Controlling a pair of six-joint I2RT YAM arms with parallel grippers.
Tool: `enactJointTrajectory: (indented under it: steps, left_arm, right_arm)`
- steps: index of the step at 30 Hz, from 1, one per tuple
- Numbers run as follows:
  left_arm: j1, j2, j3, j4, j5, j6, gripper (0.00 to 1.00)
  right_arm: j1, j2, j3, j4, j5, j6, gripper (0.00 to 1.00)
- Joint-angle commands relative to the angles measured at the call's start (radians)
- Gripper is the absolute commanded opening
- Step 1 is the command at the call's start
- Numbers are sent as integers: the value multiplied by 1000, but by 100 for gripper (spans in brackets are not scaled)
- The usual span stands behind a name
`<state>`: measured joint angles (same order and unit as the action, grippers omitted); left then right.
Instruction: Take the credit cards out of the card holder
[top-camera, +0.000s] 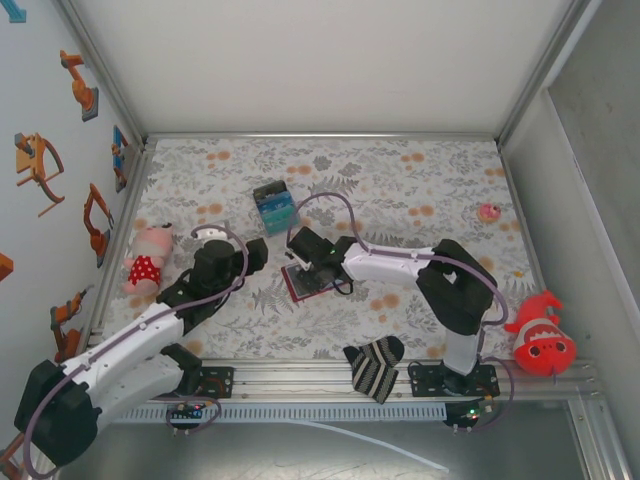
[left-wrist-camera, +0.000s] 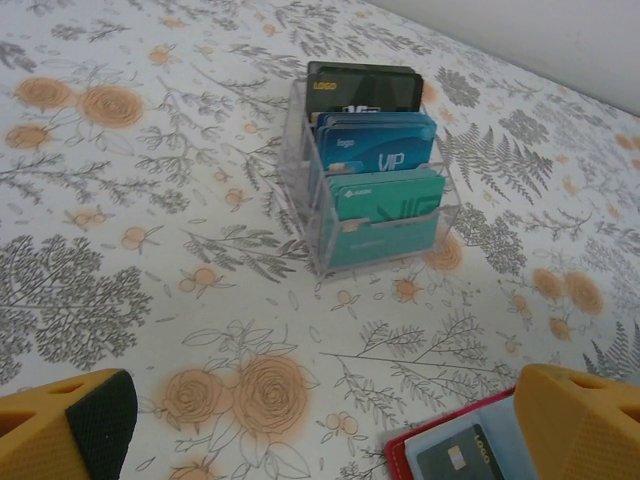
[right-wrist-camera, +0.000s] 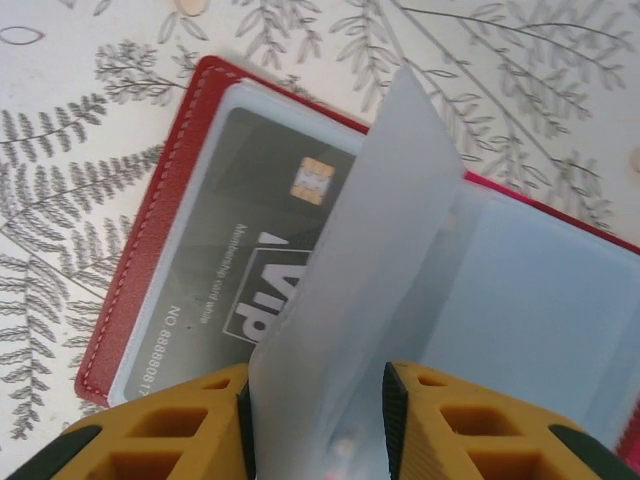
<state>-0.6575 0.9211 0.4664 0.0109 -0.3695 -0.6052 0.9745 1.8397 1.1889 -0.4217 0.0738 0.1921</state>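
The red card holder (top-camera: 305, 283) lies open on the flowered table, its red edge (right-wrist-camera: 150, 250) at the left. A grey VIP credit card (right-wrist-camera: 240, 250) sits in its left sleeve, also seen as the grey credit card (left-wrist-camera: 462, 460). My right gripper (right-wrist-camera: 315, 420) hangs right over the holder, jaws partly open, with a translucent sleeve leaf (right-wrist-camera: 370, 260) standing up loosely between the pads. My left gripper (left-wrist-camera: 330, 415) is wide open and holds nothing, just left of the holder (left-wrist-camera: 400, 450). Beyond it a clear rack (left-wrist-camera: 305, 170) holds teal (left-wrist-camera: 385, 195), blue (left-wrist-camera: 375, 145) and black (left-wrist-camera: 362, 88) cards.
A pink plush toy (top-camera: 148, 260) lies at the left wall. A red fish toy (top-camera: 540, 335) sits at the right front, and a striped sock (top-camera: 375, 368) rests on the front rail. A small pink ring (top-camera: 489, 212) is at the back right.
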Motion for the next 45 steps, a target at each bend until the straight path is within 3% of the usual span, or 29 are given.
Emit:
enactJointTrajectory:
  steps: [1, 17, 21, 27, 34, 45]
  left_arm:
    - [-41, 45, 51, 1, -50, 62, 97]
    - [-320, 475, 240, -141, -265, 65, 97]
    - [-356, 575, 286, -197, -284, 26, 97]
    - [-357, 581, 254, -205, -289, -36, 97]
    - [-318, 557, 186, -165, -201, -83, 97]
    - [-260, 597, 171, -112, -98, -69, 97]
  right_arm:
    - [-22, -54, -24, 9, 56, 45, 37]
    - [-142, -104, -102, 50, -2, 137, 36]
    - [-177, -109, -121, 49, -33, 164, 36]
    - [-229, -154, -144, 44, -80, 190, 33]
    - [-269, -190, -105, 24, -266, 222, 24]
    - [-272, -79, -13, -9, -519, 265, 22]
